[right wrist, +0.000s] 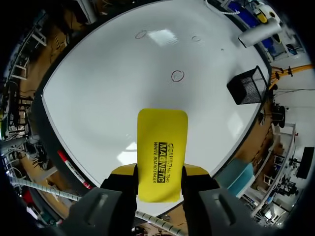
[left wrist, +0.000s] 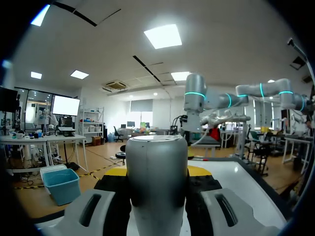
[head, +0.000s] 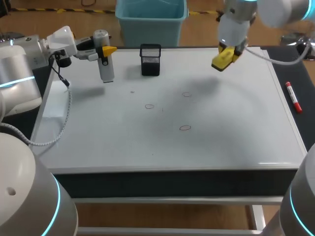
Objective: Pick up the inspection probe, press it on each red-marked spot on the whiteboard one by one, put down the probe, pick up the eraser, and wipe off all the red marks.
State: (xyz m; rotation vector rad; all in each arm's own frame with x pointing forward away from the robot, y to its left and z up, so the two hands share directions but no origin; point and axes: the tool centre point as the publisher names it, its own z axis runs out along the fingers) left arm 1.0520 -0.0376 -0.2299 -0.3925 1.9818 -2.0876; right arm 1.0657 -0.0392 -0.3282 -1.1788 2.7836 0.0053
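Note:
My left gripper (head: 105, 50) is shut on the grey cylindrical inspection probe (head: 105, 64), holding it upright above the whiteboard's (head: 98, 132) far left part. In the left wrist view the probe (left wrist: 156, 182) fills the space between the yellow-tipped fingers (left wrist: 199, 170). My right gripper (head: 227, 51) hangs over the far right of the board, shut on the yellow eraser (head: 222, 59). The eraser (right wrist: 162, 152) sticks out ahead of that gripper (right wrist: 160, 174). Three red circles are drawn on the board (head: 149, 105) (head: 186, 94) (head: 185, 128), and the right wrist view shows them as well (right wrist: 177, 75) (right wrist: 141, 34) (right wrist: 196, 38).
A black mesh pen holder (head: 150, 59) stands at the board's far edge between the two grippers, seen too ahead of the eraser (right wrist: 248, 84). A red marker (head: 294, 97) lies on the dark strip right of the board.

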